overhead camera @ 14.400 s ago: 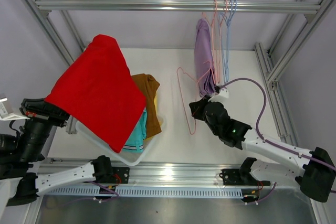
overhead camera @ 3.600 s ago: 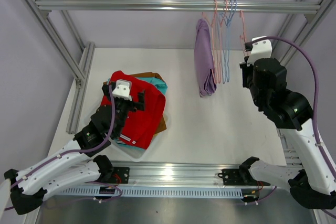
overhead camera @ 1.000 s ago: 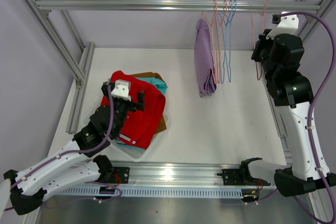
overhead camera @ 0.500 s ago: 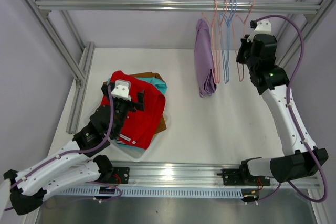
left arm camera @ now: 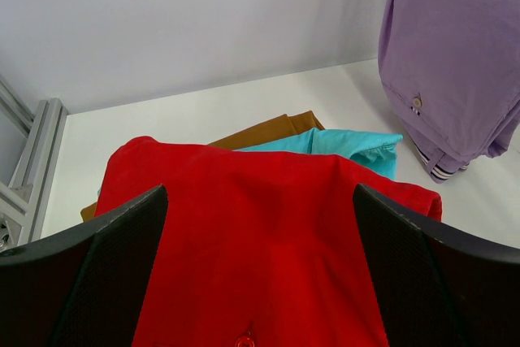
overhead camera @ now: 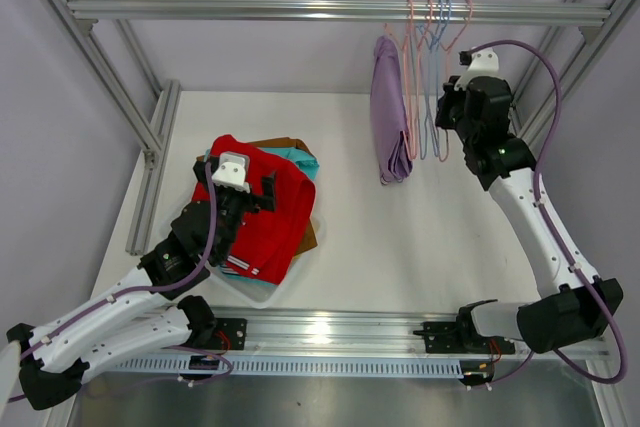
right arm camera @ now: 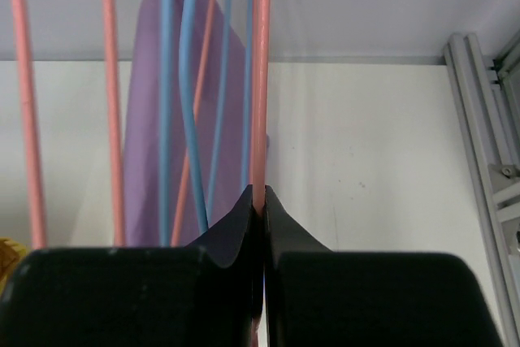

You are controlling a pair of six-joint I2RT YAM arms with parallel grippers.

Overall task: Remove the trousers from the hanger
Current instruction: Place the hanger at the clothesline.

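Right gripper (right arm camera: pixel 260 199): fingers pressed together, pinching pink hanger (right arm camera: pixel 260 71) under rail (overhead camera: pixel 250 9), 2 o'clock; lilac trousers (overhead camera: pixel 388 112) hang near, 1 o'clock; left gripper (left arm camera: pixel 258 197) spread wide above red trousers (overhead camera: pixel 262 222), 9 o'clock.

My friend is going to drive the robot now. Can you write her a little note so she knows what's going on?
Left gripper: open, above the red trousers, holding nothing.
Right gripper: fingers shut on a bare pink hanger up at the rail.
Done: the red trousers lie on top of a pile on the table, with brown trousers and teal trousers under them.
Left to do: the lilac trousers hang at the rail and need taking off.
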